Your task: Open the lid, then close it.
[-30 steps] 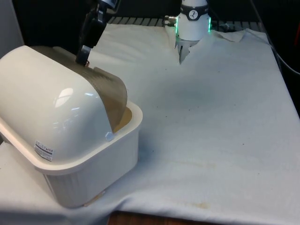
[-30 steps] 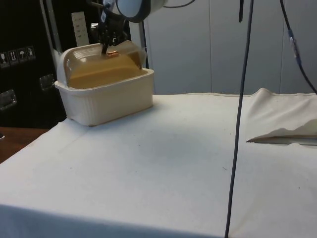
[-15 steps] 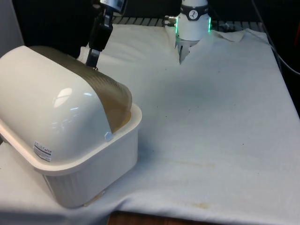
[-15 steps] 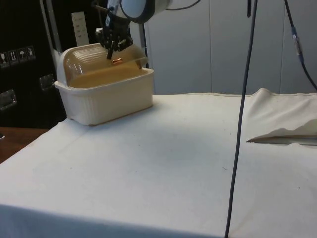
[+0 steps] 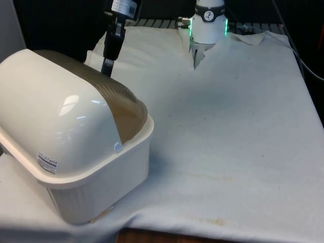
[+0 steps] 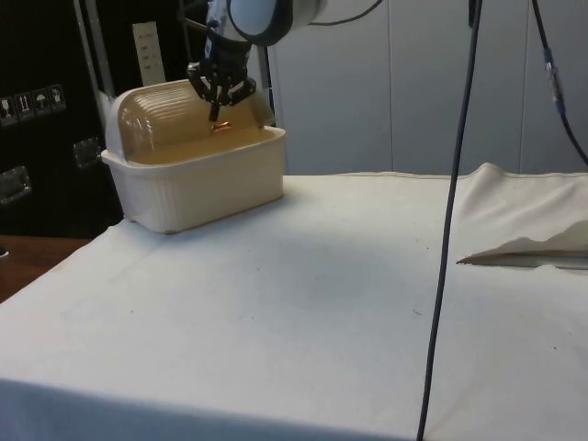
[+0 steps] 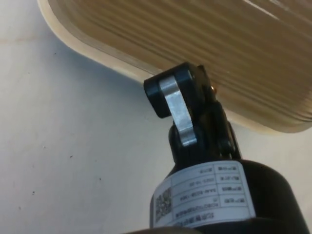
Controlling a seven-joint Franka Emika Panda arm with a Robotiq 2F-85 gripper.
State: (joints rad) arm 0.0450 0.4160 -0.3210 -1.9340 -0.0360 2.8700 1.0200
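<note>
The white-clothed bench (image 5: 233,126) carries a cream bread box (image 5: 71,147) at the front view's lower left. Its ribbed translucent lid (image 5: 119,104) is rolled nearly down to the rim. The hand (image 5: 108,67) pushes on the lid by its small handle, fingers (image 7: 178,114) clenched together.

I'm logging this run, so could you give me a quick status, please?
Gripper shut, pushing lid down at handle. Bread box nearly closed. Nothing in the way.

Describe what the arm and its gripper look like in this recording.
A white arm with rounded joint housings and a dark cable looping from it. The gripper is black, with slim jaws, one carrying a flat silver metal plate, and a white printed label with a QR code wrapped around its body.
</note>
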